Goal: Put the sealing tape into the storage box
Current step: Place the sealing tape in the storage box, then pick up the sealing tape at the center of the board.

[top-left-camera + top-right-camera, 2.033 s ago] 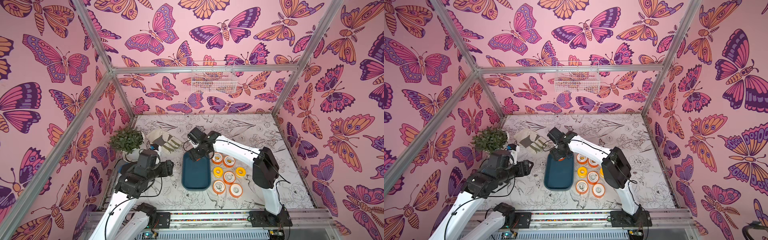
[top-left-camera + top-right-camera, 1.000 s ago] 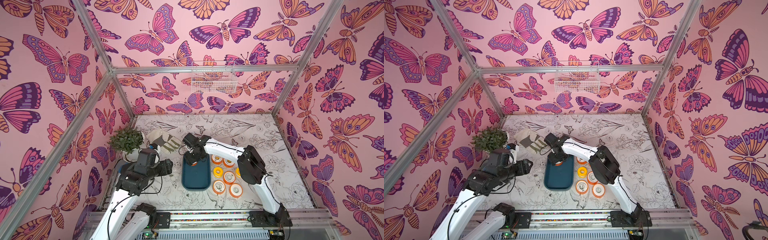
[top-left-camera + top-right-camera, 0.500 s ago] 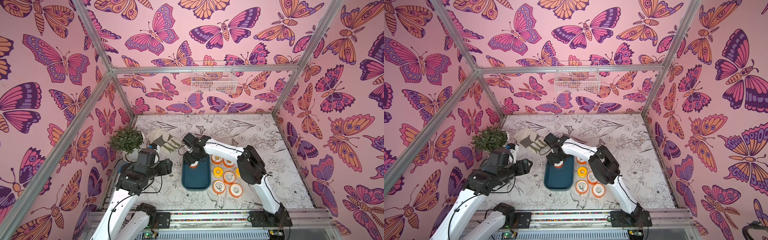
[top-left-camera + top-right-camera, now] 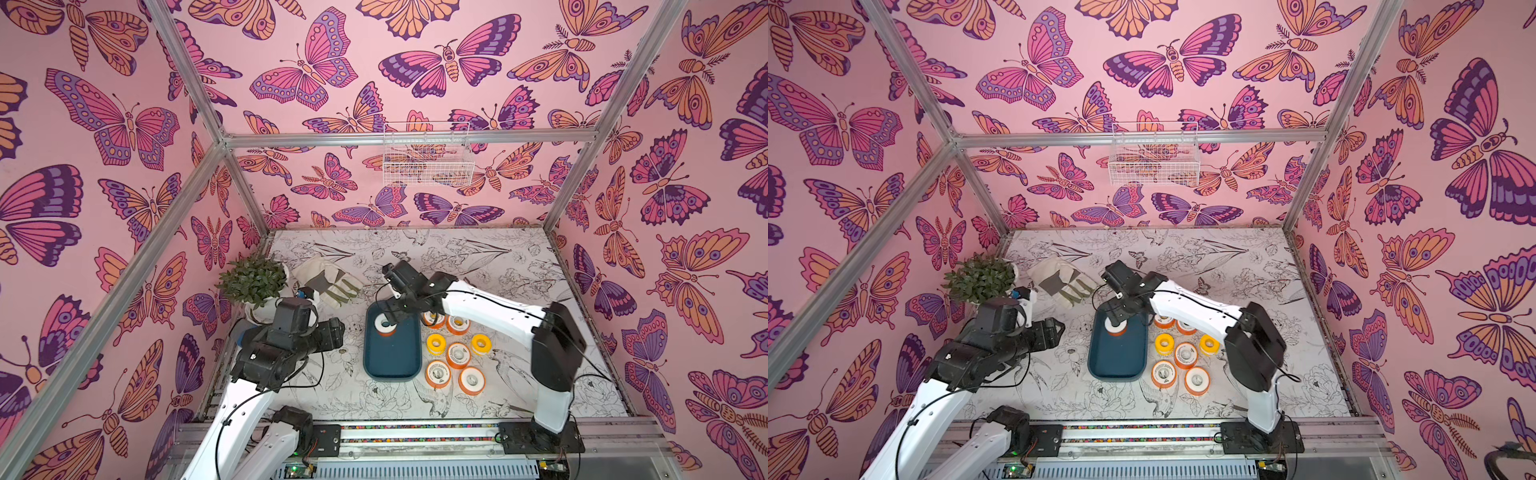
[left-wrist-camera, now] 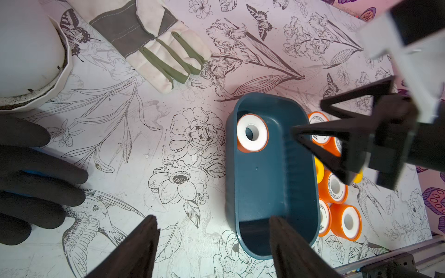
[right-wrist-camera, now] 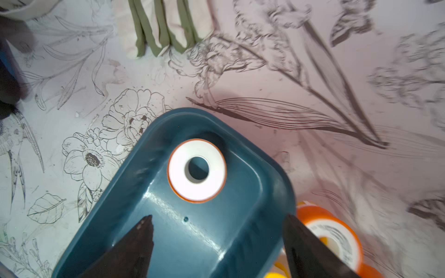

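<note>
Right gripper (image 6: 219, 217) hangs empty over the storage box (image 4: 390, 357), jaws spread wide; one spool in, seven out.

Table (image 4: 478, 266): the box's long axis runs away from the robot's base. The glove (image 4: 328, 282) and potted plant (image 4: 253, 282) sit off its far-left corner, clear of the work. The left gripper (image 5: 212, 217), also spread and empty, hovers left of the box, so the box lies between it and the loose sealing tape (image 4: 458, 354). That cluster lies flat, holes up, just beside the box's right wall, on the right arm's side, so that arm is nearer. The farthest orange pair looks partly hidden under that arm, and whether the two touch is unclear. The boxed spool (image 6: 175, 173) lies flat at the far end.
</note>
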Available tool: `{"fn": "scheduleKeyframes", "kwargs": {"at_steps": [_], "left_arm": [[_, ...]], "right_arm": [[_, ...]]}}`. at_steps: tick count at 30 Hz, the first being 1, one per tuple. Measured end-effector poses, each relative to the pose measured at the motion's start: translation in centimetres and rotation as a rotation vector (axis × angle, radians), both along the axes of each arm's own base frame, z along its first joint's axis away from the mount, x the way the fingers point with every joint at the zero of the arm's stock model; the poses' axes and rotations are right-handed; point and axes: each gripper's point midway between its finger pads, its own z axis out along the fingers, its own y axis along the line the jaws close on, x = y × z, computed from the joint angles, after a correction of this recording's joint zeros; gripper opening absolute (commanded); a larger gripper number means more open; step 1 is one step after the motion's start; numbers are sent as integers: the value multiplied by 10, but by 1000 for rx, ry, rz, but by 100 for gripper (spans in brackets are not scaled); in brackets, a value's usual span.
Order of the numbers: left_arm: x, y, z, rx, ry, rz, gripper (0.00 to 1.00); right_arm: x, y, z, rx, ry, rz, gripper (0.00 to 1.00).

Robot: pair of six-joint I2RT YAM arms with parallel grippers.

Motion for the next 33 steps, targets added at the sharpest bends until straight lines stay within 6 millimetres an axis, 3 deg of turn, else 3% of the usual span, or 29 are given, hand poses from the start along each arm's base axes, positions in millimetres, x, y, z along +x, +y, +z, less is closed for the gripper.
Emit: {"fn": "scheduleKeyframes", "kwargs": {"at_steps": [5, 9, 13, 17, 23, 28, 33], "left_arm": [[0, 0, 1, -2, -5, 0, 77], [-1, -1, 1, -6, -3, -4, 77], [-1, -1, 1, -7, -2, -5, 77], [-1, -2, 1, -9, -1, -8, 77], [-1, -2, 1, -11, -1, -10, 77], [-1, -3, 0, -11, 5, -11, 76], [1, -6, -7, -9, 39, -24, 73]], "right_arm": [[3, -66, 23, 75, -141, -120, 88], [8, -128, 19, 101, -222, -268, 89], [-4, -184, -4, 101, -286, -398, 92], [-19, -227, -34, 85, -320, -507, 94], [-32, -271, -51, 88, -404, -657, 99], [-27, -288, -44, 141, -488, -752, 99], [-20, -299, -58, 117, -474, -836, 99]]}}
